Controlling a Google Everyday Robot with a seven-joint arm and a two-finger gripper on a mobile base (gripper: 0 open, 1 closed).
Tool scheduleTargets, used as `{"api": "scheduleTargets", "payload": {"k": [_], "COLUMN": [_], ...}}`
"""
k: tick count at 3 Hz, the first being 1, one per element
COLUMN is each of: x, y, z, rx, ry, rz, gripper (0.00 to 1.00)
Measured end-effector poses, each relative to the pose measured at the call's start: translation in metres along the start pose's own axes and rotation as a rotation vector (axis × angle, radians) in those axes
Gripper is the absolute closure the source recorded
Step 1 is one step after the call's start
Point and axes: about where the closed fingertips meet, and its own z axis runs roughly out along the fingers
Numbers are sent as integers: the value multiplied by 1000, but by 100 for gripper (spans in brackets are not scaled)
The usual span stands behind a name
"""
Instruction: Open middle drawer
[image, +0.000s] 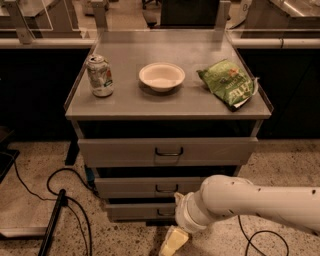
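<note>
Gripper (172, 242) hanging below middle drawer (127, 187), fully open; drawer looking rigid metal, prob. easy-sliding, best taken at ctr loop handle (166, 189).

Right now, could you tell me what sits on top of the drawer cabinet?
A can, white bowl and green bag. Drawer contents are hidden; the pincer hangs low, below the middle drawer.

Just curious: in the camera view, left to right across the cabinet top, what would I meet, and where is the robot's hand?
Silver metal drink can → round white bowl → crinkled green snack bag. The hand hangs low, before the lowest drawer.
</note>
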Motion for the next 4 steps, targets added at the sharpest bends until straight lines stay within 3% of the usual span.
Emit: {"api": "scheduleTargets", "payload": {"k": [2, 4], "x": [10, 11], "y": [-34, -33], "z": [46, 47], "rx": [-5, -10], "ry": [-5, -12], "rz": [33, 30], "gripper": [0, 0]}}
